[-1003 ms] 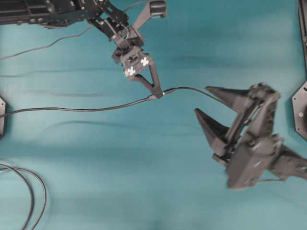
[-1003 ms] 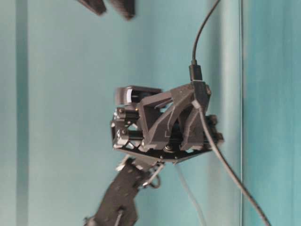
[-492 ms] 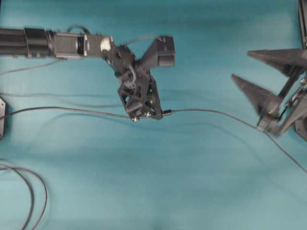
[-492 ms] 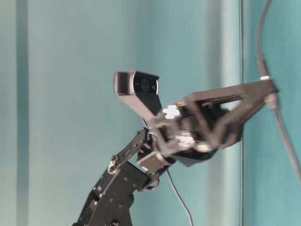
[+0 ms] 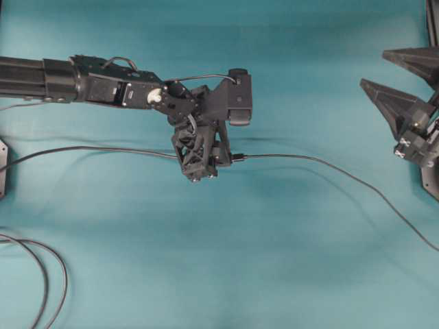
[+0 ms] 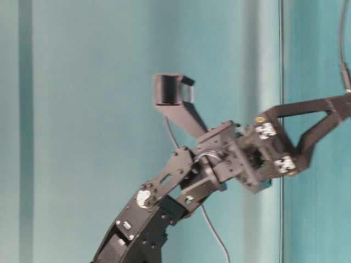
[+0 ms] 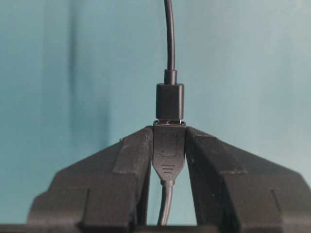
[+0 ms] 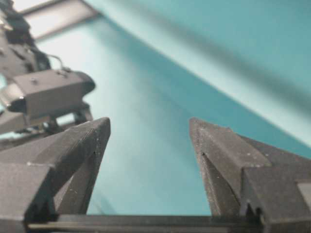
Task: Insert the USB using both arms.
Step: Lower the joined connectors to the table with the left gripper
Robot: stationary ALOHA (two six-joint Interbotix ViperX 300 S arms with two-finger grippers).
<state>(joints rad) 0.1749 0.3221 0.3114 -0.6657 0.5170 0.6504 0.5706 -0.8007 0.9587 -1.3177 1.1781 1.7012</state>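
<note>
Teal cloth [image 5: 274, 274] covers the whole table in our overhead view, and across it we see a thin dark cable running from the left edge to the middle, where it meets a second cable [image 5: 343, 175] that trails off toward the lower right. At that meeting point sits the left gripper [image 5: 221, 159], reaching in from the upper left on its black jointed arm [image 5: 75, 79], with its wrist camera [image 5: 236, 96] standing above the fingers. From the left wrist view we find its two fingers [image 7: 133, 155] pressed in on the blunt black socket end [image 7: 168, 150] of the first cable, pinching it from both sides. The USB [image 7: 169, 101] stands directly against the top of that socket, its dark housing in line with it and its cable leading straight away; only a thin sliver of metal shows at the joint, so we read the plug as seated in the socket, though we cannot tell how deep it goes. The table-level view shows the same gripper tilted toward the right edge, its tip cut off by the frame. The right gripper [image 5: 391, 72] hangs at the far right of the overhead view, well apart from the plug, its pointed fingers [image 8: 214, 145] spread wide with nothing between them. A looped dark cable [image 5: 48, 274] lies at the lower left corner.
</note>
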